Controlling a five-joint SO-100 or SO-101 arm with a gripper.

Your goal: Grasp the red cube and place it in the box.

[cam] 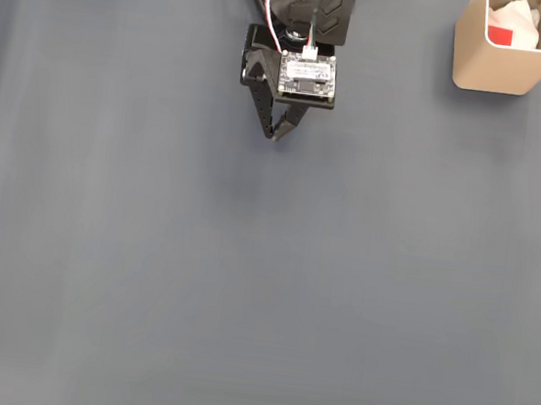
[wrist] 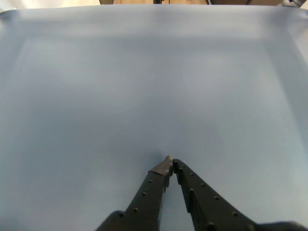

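Red cube [cam: 500, 36] sits inside the box [cam: 494, 74] w/ white material; placing looks done. My gripper [wrist: 171, 163] is clenched, empty, over bare desk [cam: 240, 288]. Next: none, pending confirmation.

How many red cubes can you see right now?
1: the red cube sits inside the box at the top right of the fixed view, beside something white. More could be hidden deeper in the box. The gripper is shut and empty.

Red cube [cam: 500, 36] in box [cam: 494, 72]; gripper [cam: 277, 136] closed, apart.
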